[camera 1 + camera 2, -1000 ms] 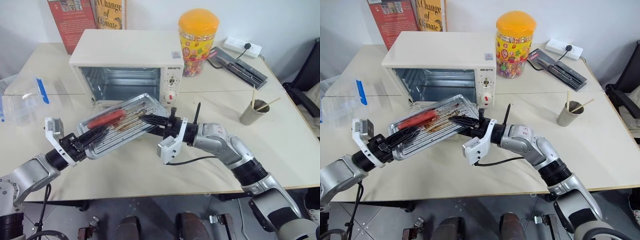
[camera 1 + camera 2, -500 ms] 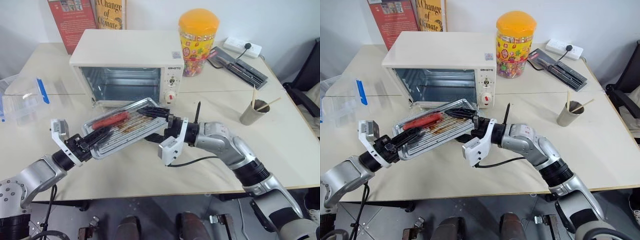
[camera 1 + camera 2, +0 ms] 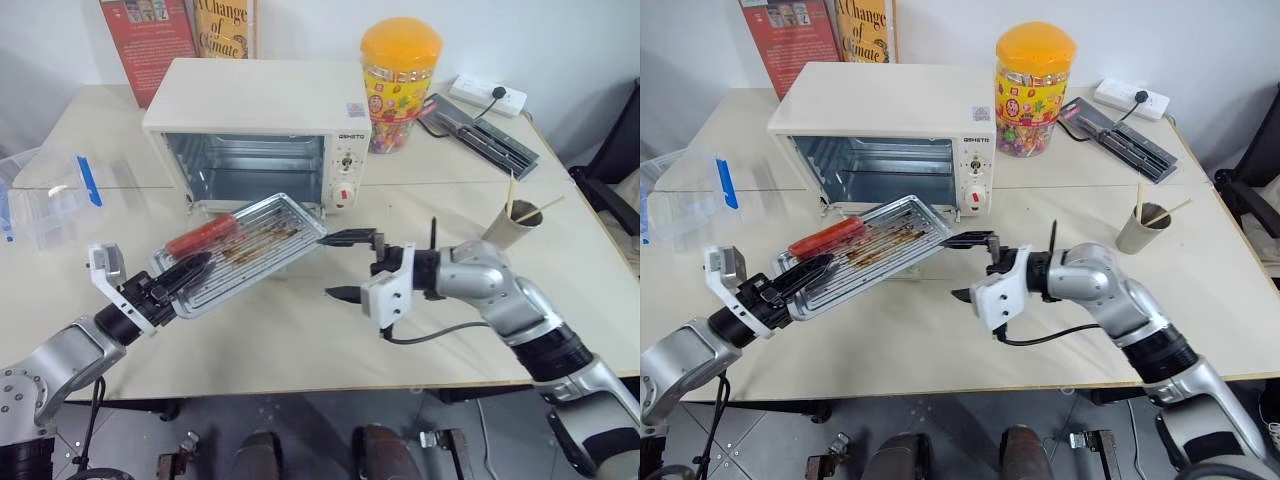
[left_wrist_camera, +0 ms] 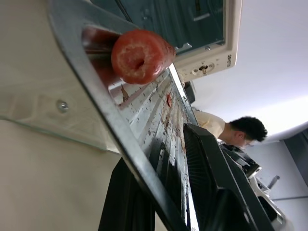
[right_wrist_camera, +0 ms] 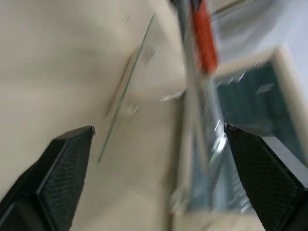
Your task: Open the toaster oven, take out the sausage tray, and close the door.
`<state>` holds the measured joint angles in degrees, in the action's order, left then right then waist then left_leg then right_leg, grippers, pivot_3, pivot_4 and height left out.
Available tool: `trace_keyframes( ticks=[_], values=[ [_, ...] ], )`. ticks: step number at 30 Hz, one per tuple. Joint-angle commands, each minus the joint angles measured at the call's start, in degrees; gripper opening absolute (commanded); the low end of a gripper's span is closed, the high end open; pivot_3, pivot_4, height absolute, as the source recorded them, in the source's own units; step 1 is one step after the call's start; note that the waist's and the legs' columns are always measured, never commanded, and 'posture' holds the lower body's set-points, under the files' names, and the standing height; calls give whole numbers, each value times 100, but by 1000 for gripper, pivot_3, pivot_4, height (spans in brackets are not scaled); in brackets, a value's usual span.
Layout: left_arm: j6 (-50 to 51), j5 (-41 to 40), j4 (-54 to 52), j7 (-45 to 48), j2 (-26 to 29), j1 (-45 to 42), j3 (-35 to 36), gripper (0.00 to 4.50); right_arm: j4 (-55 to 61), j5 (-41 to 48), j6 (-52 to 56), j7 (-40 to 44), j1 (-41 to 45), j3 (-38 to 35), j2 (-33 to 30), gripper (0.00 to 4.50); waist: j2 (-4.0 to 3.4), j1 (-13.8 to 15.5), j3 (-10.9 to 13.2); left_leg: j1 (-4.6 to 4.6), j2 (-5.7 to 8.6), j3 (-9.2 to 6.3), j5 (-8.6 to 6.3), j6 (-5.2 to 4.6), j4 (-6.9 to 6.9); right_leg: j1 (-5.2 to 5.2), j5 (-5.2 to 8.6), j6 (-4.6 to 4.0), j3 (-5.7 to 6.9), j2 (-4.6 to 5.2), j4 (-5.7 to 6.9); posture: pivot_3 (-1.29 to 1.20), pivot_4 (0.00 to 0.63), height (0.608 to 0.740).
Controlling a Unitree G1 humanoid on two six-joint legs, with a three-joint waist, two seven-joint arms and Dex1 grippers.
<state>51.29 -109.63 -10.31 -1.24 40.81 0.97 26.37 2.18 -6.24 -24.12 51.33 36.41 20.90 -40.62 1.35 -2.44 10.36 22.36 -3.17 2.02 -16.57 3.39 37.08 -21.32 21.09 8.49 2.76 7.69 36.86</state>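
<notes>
The cream-white toaster oven stands open at the back of the table, its cavity bare. Its glass door lies folded down in front, mostly hidden under the tray. The silver sausage tray hangs tilted above the table. A red sausage lies on its rack, with brown residue beside it. My left gripper is shut on the tray's near left rim. The sausage's end is close in the left wrist view. My right gripper is wide open just off the tray's right end, holding nothing.
A clear plastic box with a blue clip sits at the left edge. A yellow-lidded candy jar, a black case and a power strip stand at the back right. A paper cup with sticks stands right. A person is in the left wrist view.
My right gripper has let go of the tray's right end, opened wide and drawn back to the right. The tray now hangs from my left gripper alone.
</notes>
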Motion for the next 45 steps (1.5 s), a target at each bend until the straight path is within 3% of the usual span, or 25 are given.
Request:
trace_keyframes(
  ticks=[1,5,16,28,45],
  values=[
    [-90,40,-363,71,103,208,352,603,116,194,132,254,-110,-181,-129,4500,0,15,0,0,0,0,0,0,0,0,0,0,0,0,-1,0,150,740],
    [-219,9,-603,21,90,609,744,603,-92,131,402,292,-146,-257,-53,3697,-1,33,1,-1,0,8,-1,-1,0,-1,0,-1,-3,-1,-8,0,150,740],
    [-882,-307,-1408,-298,-400,1854,1666,603,-1212,-35,400,252,183,-163,528,22,-2,79,2,-1,-2,13,-2,-3,-1,8,-1,-5,-4,-3,-38,0,150,740],
    [-1885,-246,-1913,-533,-1485,2935,2274,603,-2404,-330,-7,244,402,246,1511,0,0,79,1,-4,-6,16,-2,-4,6,22,-3,-10,-3,-10,-54,0,150,740],
    [-2415,-337,-1477,-436,-1931,3382,3039,603,-2639,-379,-137,171,678,214,1981,0,0,64,1,-7,-16,19,-3,-4,4,32,-6,-21,-1,-22,-77,0,150,740]
  ],
)
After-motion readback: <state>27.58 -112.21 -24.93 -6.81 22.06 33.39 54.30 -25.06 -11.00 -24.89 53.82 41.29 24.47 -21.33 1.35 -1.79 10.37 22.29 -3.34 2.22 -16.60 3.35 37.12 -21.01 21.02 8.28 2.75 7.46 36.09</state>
